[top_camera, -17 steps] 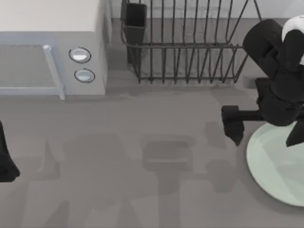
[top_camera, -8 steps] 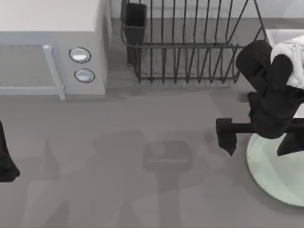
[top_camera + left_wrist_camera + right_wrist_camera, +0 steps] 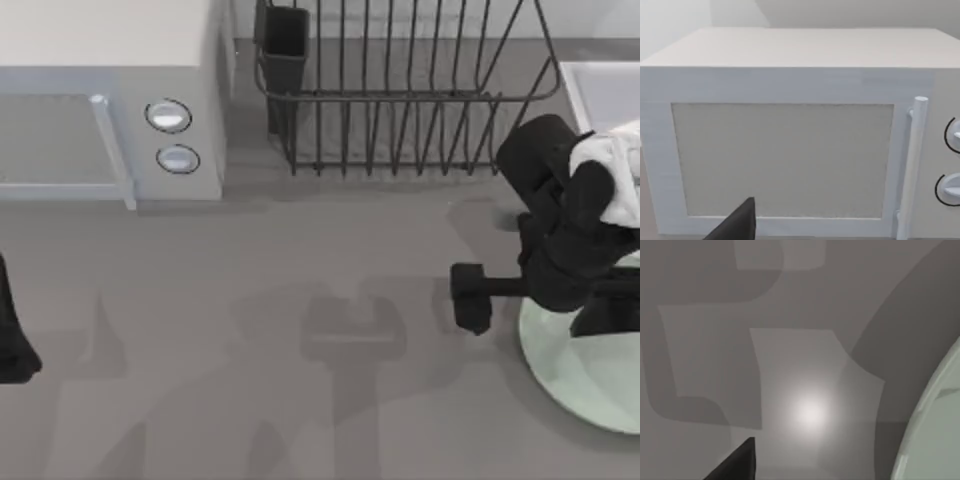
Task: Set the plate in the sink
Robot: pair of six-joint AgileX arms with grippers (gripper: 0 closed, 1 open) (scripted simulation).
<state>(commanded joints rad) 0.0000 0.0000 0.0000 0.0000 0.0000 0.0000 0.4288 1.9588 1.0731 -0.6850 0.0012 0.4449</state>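
The pale mint-green plate [image 3: 585,375] lies flat on the grey counter at the right edge, partly under my right arm. My right gripper [image 3: 537,303] hangs open over the plate's left rim, with one finger [image 3: 470,297] beyond the rim over bare counter and the other over the plate. Nothing is between the fingers. In the right wrist view the plate's rim [image 3: 940,430] curves past one dark fingertip [image 3: 737,465]. The sink [image 3: 600,85] shows as a pale rim corner at the back right. My left arm [image 3: 12,335] is parked at the left edge.
A dark wire dish rack [image 3: 400,90] stands at the back, just left of the sink. A white microwave [image 3: 110,100] takes up the back left, and the left wrist view faces its door [image 3: 782,160], with one fingertip [image 3: 737,225] low in that view.
My right arm has shifted left and a little toward the front, so its gripper now sits farther left over the plate's rim. The sink's corner has come into sight. The plate has not moved.
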